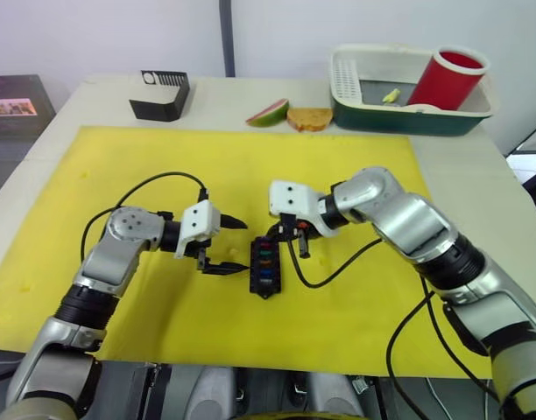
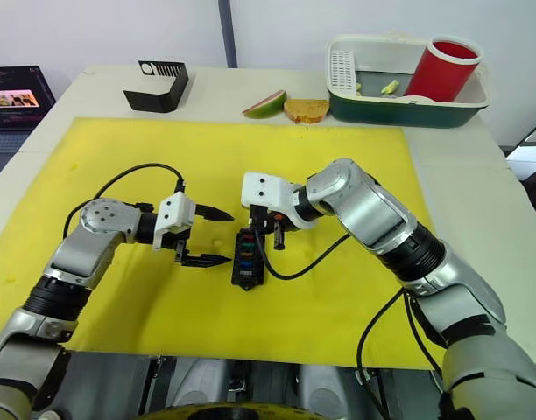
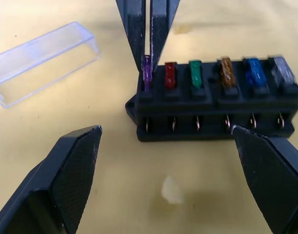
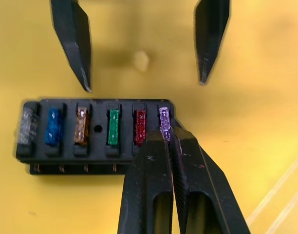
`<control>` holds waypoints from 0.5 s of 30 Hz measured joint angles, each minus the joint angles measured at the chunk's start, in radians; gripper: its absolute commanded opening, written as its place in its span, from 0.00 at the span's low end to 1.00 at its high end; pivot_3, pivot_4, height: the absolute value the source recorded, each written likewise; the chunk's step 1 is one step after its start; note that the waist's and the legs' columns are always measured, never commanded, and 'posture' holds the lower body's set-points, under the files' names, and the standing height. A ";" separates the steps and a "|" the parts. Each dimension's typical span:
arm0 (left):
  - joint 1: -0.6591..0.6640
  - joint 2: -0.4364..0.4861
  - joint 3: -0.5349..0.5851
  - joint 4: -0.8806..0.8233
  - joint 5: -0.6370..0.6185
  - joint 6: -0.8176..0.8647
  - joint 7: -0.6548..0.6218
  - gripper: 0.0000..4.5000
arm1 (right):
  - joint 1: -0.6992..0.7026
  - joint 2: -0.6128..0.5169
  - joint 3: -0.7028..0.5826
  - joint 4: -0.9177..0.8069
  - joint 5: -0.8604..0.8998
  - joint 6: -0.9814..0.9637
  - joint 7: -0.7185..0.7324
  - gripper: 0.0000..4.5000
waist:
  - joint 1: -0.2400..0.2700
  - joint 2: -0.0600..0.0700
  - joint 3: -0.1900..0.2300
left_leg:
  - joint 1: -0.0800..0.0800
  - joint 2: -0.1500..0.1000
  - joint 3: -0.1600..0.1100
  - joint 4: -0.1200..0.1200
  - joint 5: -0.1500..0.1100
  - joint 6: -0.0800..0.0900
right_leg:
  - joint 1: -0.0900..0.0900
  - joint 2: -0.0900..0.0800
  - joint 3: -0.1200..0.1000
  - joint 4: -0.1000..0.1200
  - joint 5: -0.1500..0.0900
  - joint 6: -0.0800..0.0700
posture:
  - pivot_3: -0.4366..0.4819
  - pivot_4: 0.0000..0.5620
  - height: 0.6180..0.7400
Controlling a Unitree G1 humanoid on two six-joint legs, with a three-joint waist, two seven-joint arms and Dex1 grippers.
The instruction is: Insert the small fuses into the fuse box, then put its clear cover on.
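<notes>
Head view: I'm seeing the fuse box (image 1: 265, 267) lying mid-mat (image 1: 356, 175), left gripper (image 1: 224, 245) gaping wide just beside it, right gripper (image 1: 296, 238) poking at its far end. Left wrist: clear cover (image 3: 42, 61) is lying apart from the box. Right wrist: my right fingers (image 4: 154, 165) are pinching the purple fuse (image 4: 164, 118), sitting in the end slot.
</notes>
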 measured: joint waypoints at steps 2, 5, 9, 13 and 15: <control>0.000 -0.001 -0.001 0.000 0.001 0.000 0.000 1.00 | -0.009 0.001 -0.001 0.000 0.015 0.033 0.003 0.00 | 0.000 0.000 0.000 | 0.000 0.000 0.000 0.000 0.000 0.000 | 0.000 0.000 0.000 0.000 0.000 0.000 | 0.48 0.27 1.00; 0.000 -0.001 -0.005 0.000 0.010 -0.012 -0.001 1.00 | -0.026 0.001 -0.001 0.000 0.026 0.068 0.006 0.00 | 0.000 0.000 0.000 | 0.000 0.000 0.000 0.000 0.000 0.000 | 0.000 0.000 0.000 0.000 0.000 0.000 | 0.48 0.27 1.00; 0.000 -0.005 -0.014 -0.001 0.020 -0.017 -0.001 1.00 | -0.044 0.001 0.000 0.002 0.023 0.069 0.003 0.00 | 0.000 0.000 0.000 | 0.000 0.000 0.000 0.000 0.000 0.000 | 0.000 0.000 0.000 0.000 0.000 0.000 | 0.48 0.27 1.00; 0.000 -0.005 -0.015 -0.001 0.021 -0.019 0.000 1.00 | -0.044 -0.001 0.014 0.005 0.002 0.038 -0.001 0.00 | 0.000 0.000 0.000 | 0.000 0.000 0.000 0.001 0.000 0.000 | 0.000 0.000 0.000 0.000 0.000 0.000 | 0.48 0.27 1.00; 0.001 -0.005 -0.015 -0.001 0.022 -0.021 0.000 1.00 | -0.044 -0.003 0.023 0.005 -0.013 0.021 0.000 0.00 | 0.000 0.000 0.000 | 0.000 0.000 0.000 0.001 0.000 0.000 | 0.000 0.000 0.000 0.000 0.000 0.000 | 0.48 0.27 1.00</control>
